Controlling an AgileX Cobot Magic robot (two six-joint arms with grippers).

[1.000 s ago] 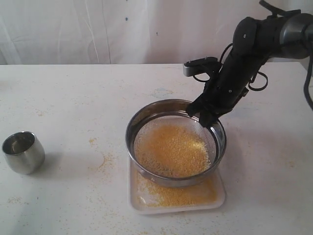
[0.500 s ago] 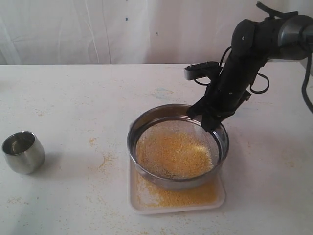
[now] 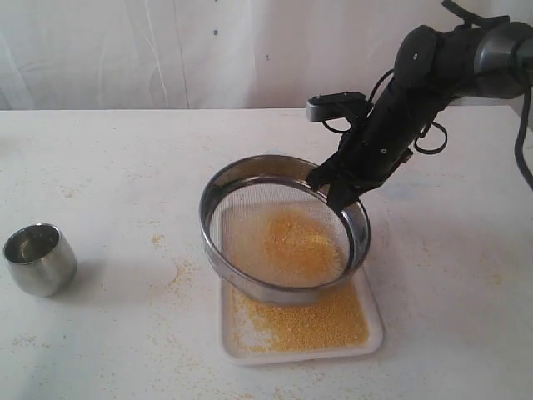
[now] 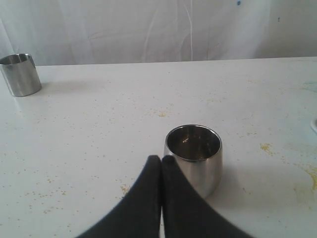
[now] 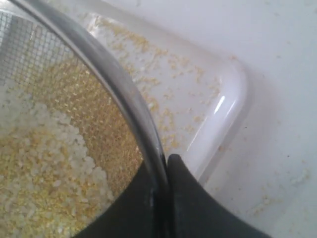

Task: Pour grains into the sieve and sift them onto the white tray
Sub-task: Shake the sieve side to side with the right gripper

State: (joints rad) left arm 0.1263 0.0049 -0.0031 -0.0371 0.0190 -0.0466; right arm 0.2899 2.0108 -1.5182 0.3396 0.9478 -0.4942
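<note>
- Steel sieve (image 3: 268, 291), tilted, hangs over the white tray (image 3: 301, 357); my right fingers (image 5: 188, 203) pinch its rim.
- Yellowish grains (image 3: 293, 237) lie on its mesh and on the tray.
- Well apart from the tray, my left fingers (image 4: 148, 191) are pressed together, empty, beside a steel cup (image 4: 194, 163).

Shiny steel sieve (image 3: 271, 292); glossy white plastic tray (image 3: 300, 356)

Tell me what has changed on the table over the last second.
The right gripper, still clamped on the rim of the sieve, has swung it left and upward in the exterior view, baring more of the white tray at the front. The layer of grains in the mesh has thinned, and more lie on the tray. The tray and the steel cup have not moved.
</note>
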